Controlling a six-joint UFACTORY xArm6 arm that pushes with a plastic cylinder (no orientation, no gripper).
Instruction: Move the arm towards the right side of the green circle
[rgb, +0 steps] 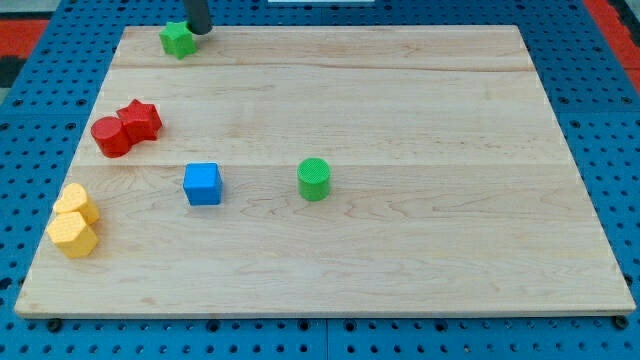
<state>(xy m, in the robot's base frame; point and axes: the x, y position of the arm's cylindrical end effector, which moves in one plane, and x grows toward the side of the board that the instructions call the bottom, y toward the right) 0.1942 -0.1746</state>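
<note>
- Seven blocks on the wooden board; landmark is the green circle, mid-board, standing alone.
- Nearest the view's bottom: two yellow blocks, touching, far to the view's left of the green circle and a bit lower.
- Blue cube sits left of the green circle, near level with it, apart.
- Red cylinder and red star, touching, up-left of the green circle.
- Green star at the far edge, well up-left of the green circle.
- My tip is just beside the green star's right; a bare rod, holding nothing, contact with the star unclear.
- Step, judged: approach barely begun; tip well apart from target.
- Next move likely a long diagonal toward bottom-right, passing above the green circle and ending just beside its right, without nudging it.
</note>
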